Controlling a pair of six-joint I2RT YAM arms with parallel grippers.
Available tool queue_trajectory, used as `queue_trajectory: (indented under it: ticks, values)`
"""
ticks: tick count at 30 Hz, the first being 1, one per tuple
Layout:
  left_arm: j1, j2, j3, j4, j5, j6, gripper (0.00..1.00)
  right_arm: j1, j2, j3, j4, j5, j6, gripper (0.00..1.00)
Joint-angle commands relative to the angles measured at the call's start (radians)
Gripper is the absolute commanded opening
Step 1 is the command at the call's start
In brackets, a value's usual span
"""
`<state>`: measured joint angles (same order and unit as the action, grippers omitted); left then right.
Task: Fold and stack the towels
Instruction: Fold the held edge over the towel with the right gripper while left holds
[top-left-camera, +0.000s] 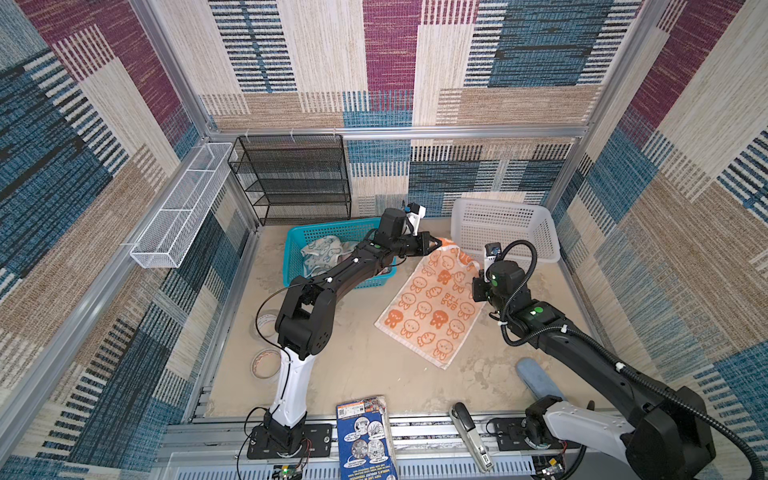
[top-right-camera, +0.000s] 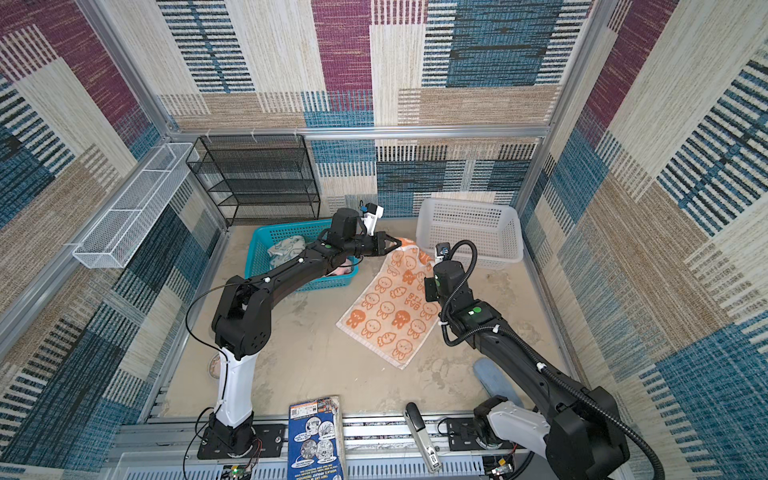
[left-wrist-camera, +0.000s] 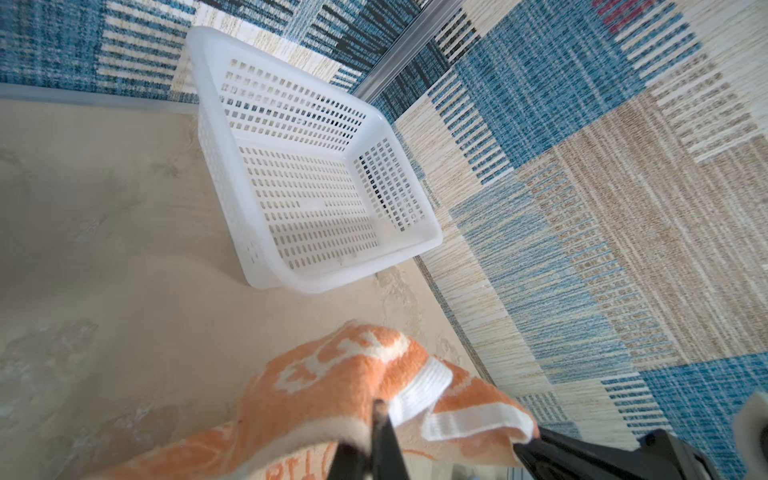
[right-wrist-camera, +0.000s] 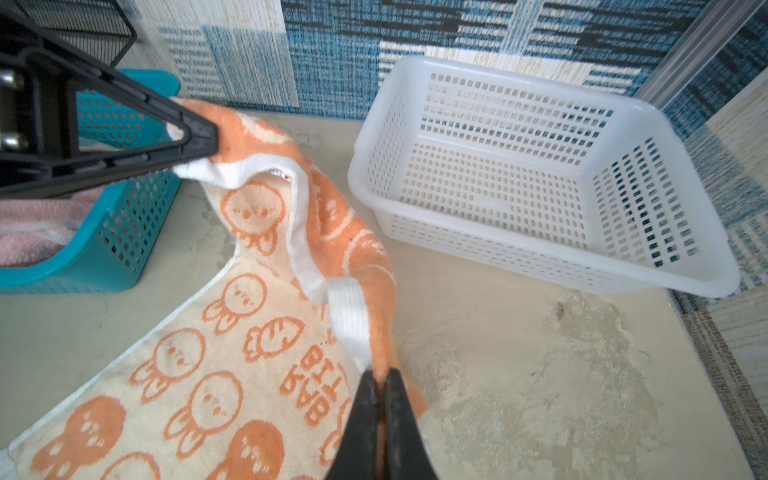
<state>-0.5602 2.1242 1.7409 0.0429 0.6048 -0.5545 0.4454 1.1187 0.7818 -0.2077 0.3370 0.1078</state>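
Below left arm (top-right-camera: 291, 270), pink towel (top-right-camera: 345, 271) mostly hidden; orange towel (top-right-camera: 390, 307) corners pinched.

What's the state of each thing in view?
orange towel, partly flat, far edge lifted
left gripper, jaws shut on orange towel
right gripper, jaws shut on orange towel
teal basket, holds blue towel, pink towel
white basket, empty

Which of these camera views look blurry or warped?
Both top views: sharp, but the wide-angle lens splays the frame posts. Left wrist view: orange towel close to the lens is soft, white basket crisper. Right wrist view: towel print crisp.
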Motion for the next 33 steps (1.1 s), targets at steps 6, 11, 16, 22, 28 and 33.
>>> queue_trajectory:
  ticks: [6, 11, 16, 22, 28, 33]
  values:
    - [0.009, -0.052, -0.023, -0.171, 0.032, 0.116, 0.00, 0.000, -0.061, -0.060, -0.034, -0.204, 0.039, 0.00]
    - [0.028, -0.094, -0.058, -0.323, 0.068, 0.143, 0.00, -0.001, -0.091, -0.087, -0.045, -0.290, 0.106, 0.00]
    - [0.041, -0.101, -0.058, -0.487, 0.119, 0.232, 0.00, -0.001, -0.139, -0.146, -0.021, -0.395, 0.180, 0.00]
    - [0.046, -0.100, -0.063, -0.663, 0.107, 0.375, 0.00, -0.001, -0.153, -0.230, 0.018, -0.507, 0.250, 0.00]
    - [0.067, -0.128, -0.121, -0.716, 0.049, 0.441, 0.00, 0.010, -0.180, -0.289, 0.039, -0.559, 0.310, 0.00]
    - [0.077, -0.132, -0.138, -0.758, -0.008, 0.470, 0.00, 0.036, -0.177, -0.303, 0.018, -0.561, 0.316, 0.00]
